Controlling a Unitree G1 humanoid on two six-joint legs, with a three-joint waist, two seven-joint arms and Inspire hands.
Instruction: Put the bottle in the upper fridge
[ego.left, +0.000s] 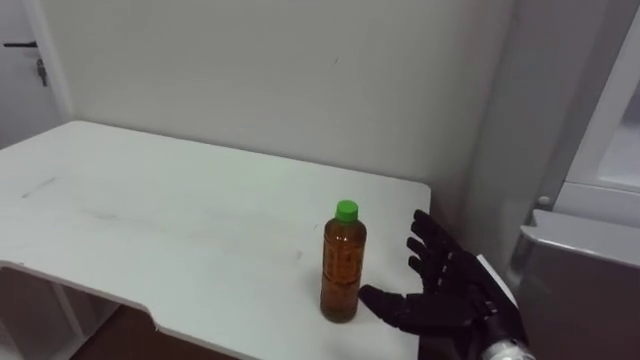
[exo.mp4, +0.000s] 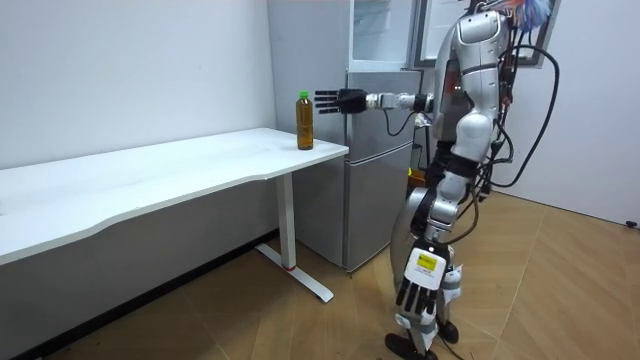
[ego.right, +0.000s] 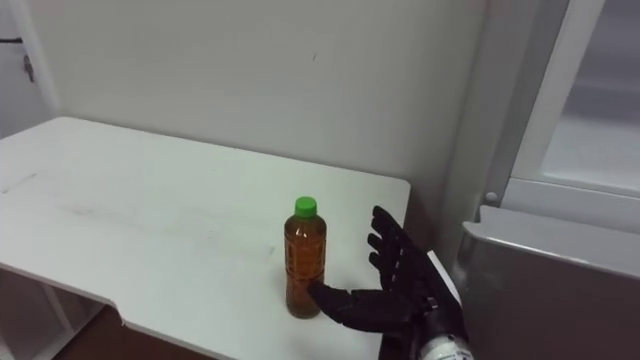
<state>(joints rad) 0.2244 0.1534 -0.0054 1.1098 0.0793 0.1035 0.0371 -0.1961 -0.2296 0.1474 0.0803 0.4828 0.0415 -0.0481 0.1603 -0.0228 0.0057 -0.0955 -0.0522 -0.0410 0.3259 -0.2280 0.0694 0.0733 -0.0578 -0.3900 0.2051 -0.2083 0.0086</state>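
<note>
A bottle (ego.left: 343, 262) of brown drink with a green cap stands upright near the right end of the white table (ego.left: 150, 220). My right hand (ego.left: 450, 290) is just to its right, open, with its fingers spread and straight. Its thumb reaches toward the bottle's lower part, and nothing is held. In the room view the bottle (exo.mp4: 304, 121) stands at the table's corner with the right hand (exo.mp4: 335, 100) stretched out beside it. My left hand (exo.mp4: 412, 297) hangs low at my side with its fingers relaxed. The fridge (ego.left: 600, 150) stands right of the table, its upper compartment (exo.mp4: 385, 30) open.
A pale wall runs behind the table. The fridge's grey lower part (exo.mp4: 375, 150) stands close to the table's end, with a narrow gap between them. I stand on wooden floor in front of the fridge, turned toward the table.
</note>
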